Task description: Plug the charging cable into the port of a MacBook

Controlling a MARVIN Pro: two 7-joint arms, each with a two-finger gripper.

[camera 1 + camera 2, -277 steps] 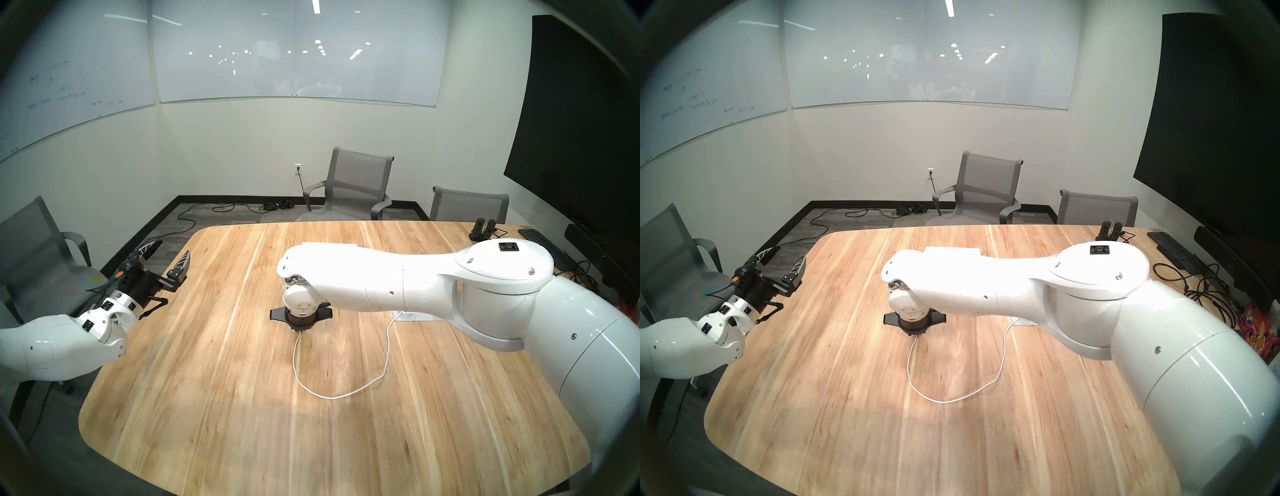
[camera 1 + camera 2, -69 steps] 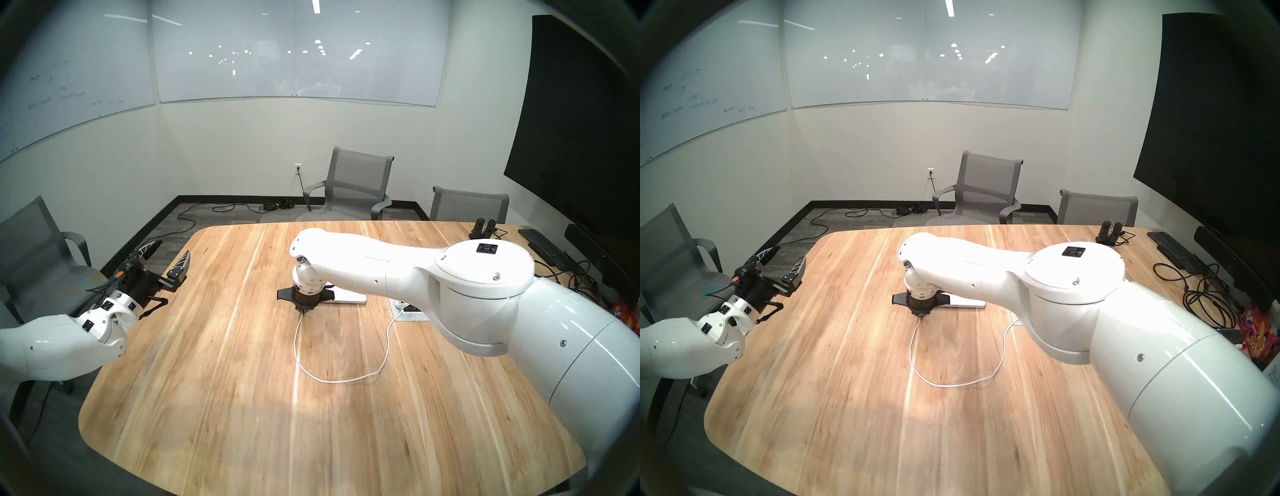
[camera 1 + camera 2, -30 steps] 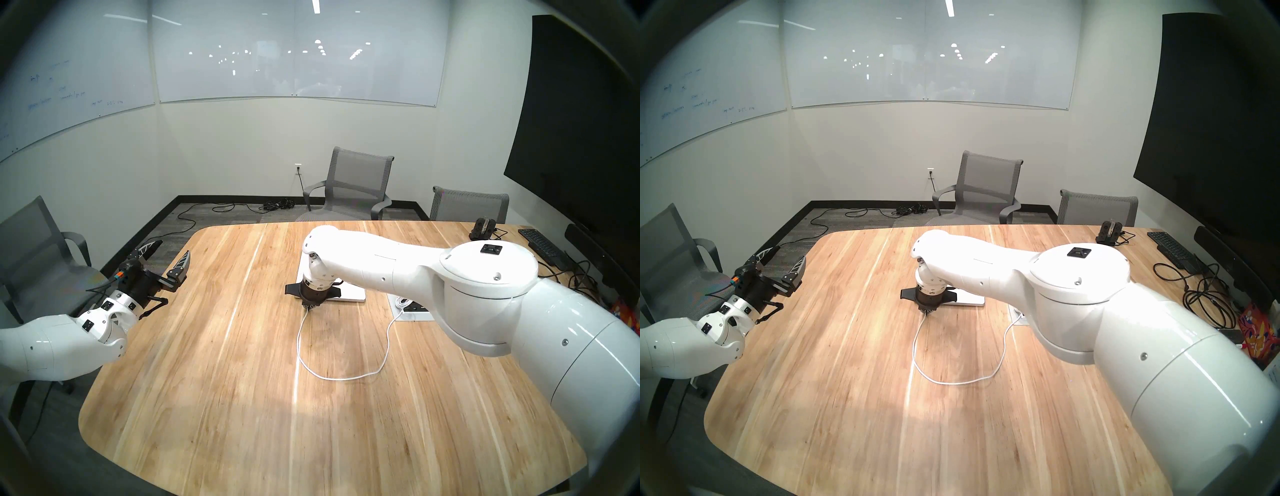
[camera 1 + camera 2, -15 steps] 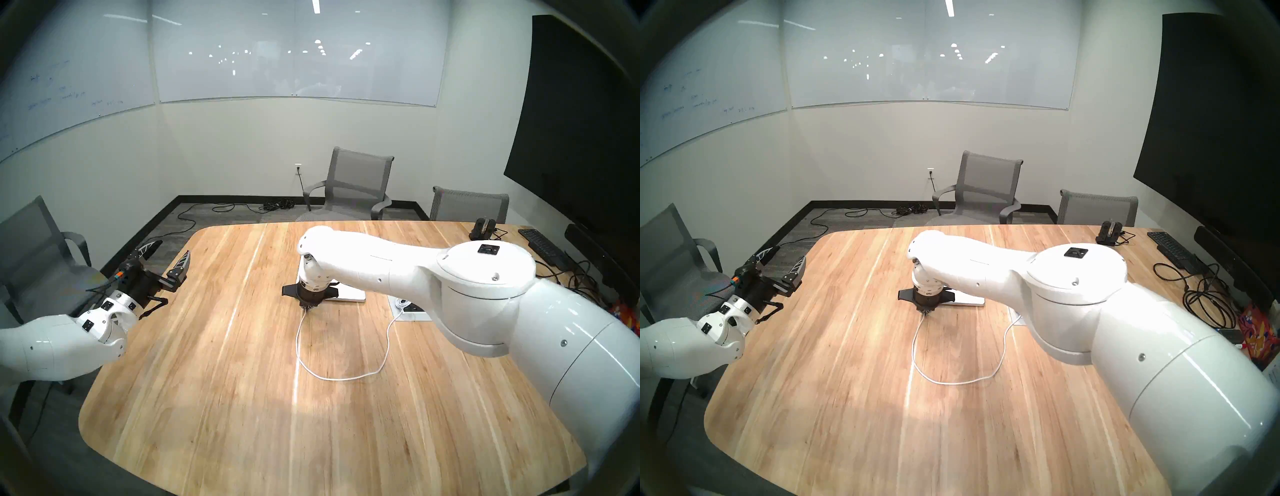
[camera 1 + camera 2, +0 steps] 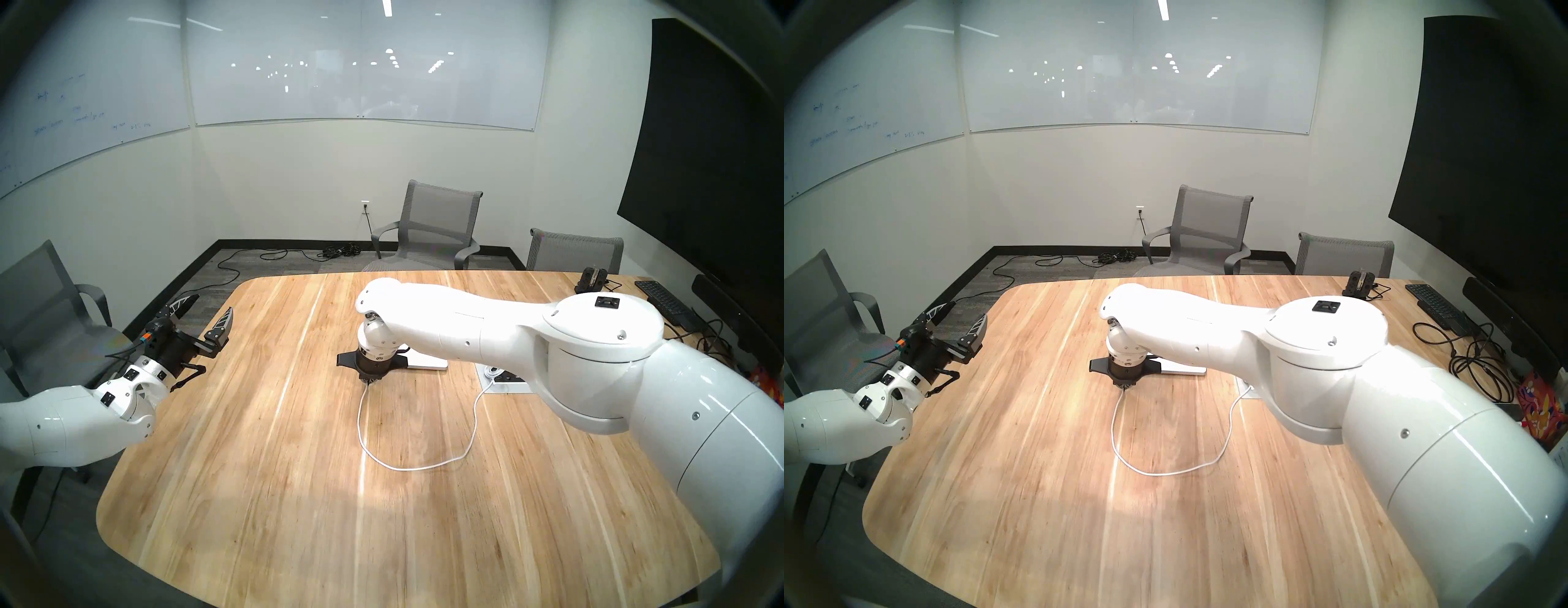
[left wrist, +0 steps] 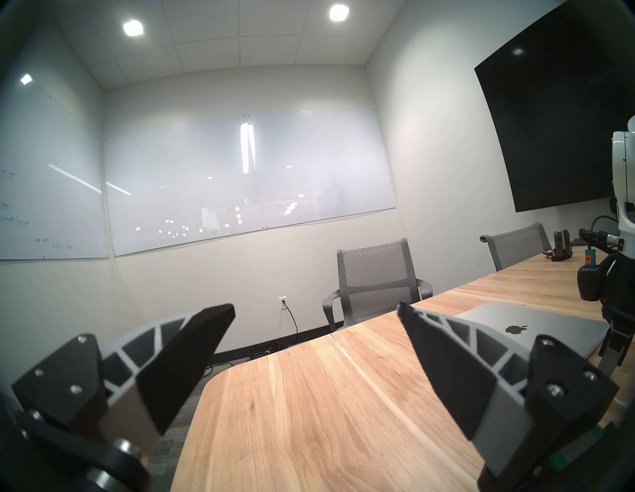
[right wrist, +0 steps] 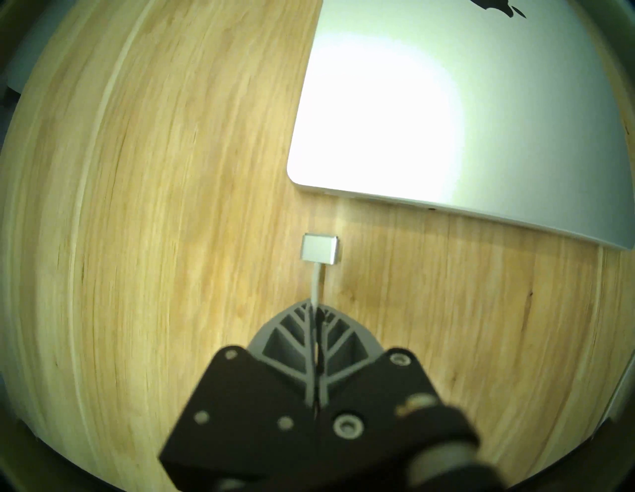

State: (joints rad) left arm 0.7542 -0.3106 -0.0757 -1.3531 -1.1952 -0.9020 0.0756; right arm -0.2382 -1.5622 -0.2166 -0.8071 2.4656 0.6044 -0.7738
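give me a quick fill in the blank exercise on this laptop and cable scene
1. The right gripper is shut on the charging cable, just behind its ____ tip.
2. The tip sits short of the MacBook edge, not yet ____.
3. The left gripper is ____ and holds nothing.
4. The MacBook lies on a ____ table.

Missing words: connector; plugged in; open; wooden

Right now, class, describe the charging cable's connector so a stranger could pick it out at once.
Find the silver MacBook lying closed on the wooden table. Just off its near edge, the right gripper pinches the charging cable. The connector is the small flat silver-white block at the cord's tip, short of the laptop's edge.
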